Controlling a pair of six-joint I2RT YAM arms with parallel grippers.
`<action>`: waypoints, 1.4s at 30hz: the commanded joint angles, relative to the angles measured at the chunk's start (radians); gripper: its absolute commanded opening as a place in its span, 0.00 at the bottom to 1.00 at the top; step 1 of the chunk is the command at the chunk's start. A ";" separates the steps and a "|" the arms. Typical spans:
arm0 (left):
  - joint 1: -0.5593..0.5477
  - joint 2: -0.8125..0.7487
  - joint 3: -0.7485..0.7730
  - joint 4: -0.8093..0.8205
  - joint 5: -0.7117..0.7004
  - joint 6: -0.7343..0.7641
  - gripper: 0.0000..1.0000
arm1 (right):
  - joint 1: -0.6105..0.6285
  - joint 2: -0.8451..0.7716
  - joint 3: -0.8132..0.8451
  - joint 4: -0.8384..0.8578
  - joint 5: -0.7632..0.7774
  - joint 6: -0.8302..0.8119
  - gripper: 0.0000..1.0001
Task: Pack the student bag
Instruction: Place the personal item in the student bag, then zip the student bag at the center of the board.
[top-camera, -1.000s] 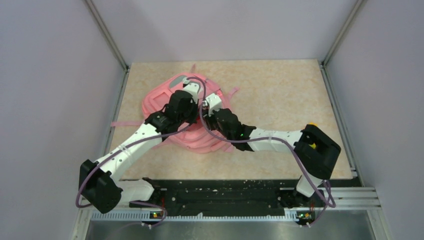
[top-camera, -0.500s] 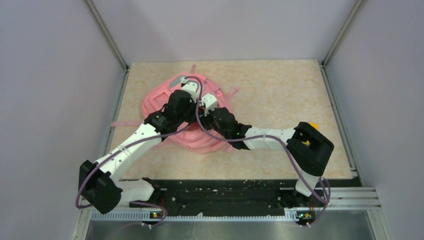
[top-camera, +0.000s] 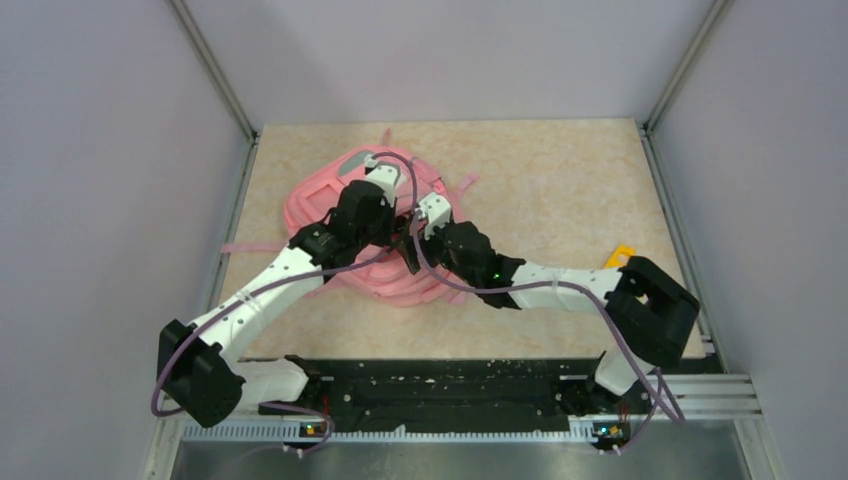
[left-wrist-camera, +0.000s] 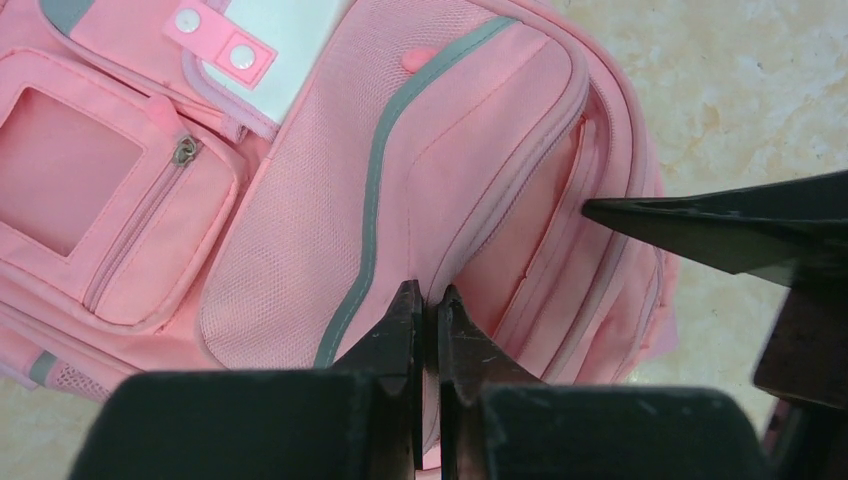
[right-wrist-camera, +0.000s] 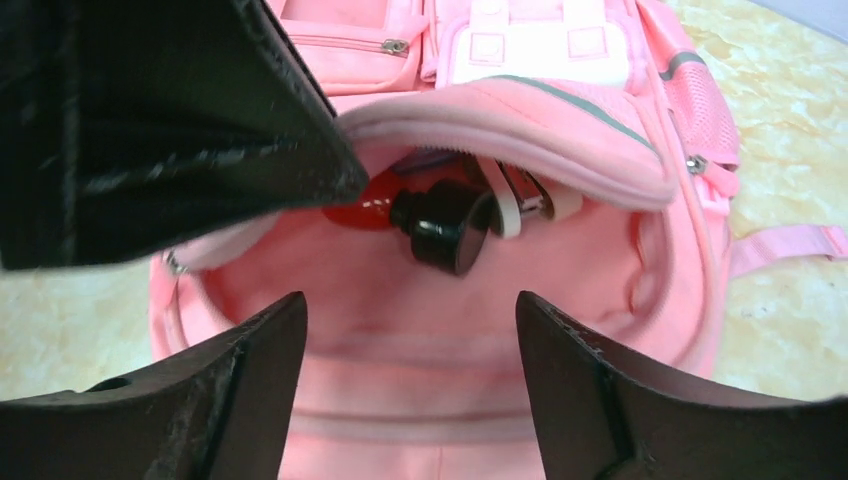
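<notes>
The pink student bag (top-camera: 312, 203) lies on the table's left half, with its main compartment gaping (right-wrist-camera: 450, 330). My left gripper (left-wrist-camera: 428, 300) is shut on the edge of the bag's front flap (right-wrist-camera: 560, 110) and holds it up; it shows as a black mass (right-wrist-camera: 170, 120) in the right wrist view. My right gripper (right-wrist-camera: 410, 310) stands open at the bag's mouth with nothing between its fingers. Inside, under the flap, lies a red bottle with a black cap (right-wrist-camera: 445, 225), beside some white-edged items (right-wrist-camera: 525, 200).
A small yellow object (top-camera: 622, 255) lies on the table by my right arm's elbow. Pink straps (top-camera: 245, 246) trail from the bag toward the left rail. Grey walls and metal rails close in the table's sides.
My right gripper's jaws have spread apart at the bag's mouth. The right arm's elbow has swung right and nearer, uncovering more of the yellow object. The left arm has not moved.
</notes>
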 joint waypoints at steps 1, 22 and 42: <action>-0.014 -0.048 0.018 0.113 0.026 0.001 0.00 | 0.007 -0.141 -0.085 0.007 -0.008 0.022 0.78; -0.191 0.334 0.064 0.516 0.164 -0.373 0.00 | -0.024 -0.521 -0.284 -0.333 0.016 0.118 0.94; -0.190 -0.139 -0.346 0.431 -0.210 -0.445 0.73 | 0.075 -0.311 -0.226 -0.351 0.170 0.365 0.62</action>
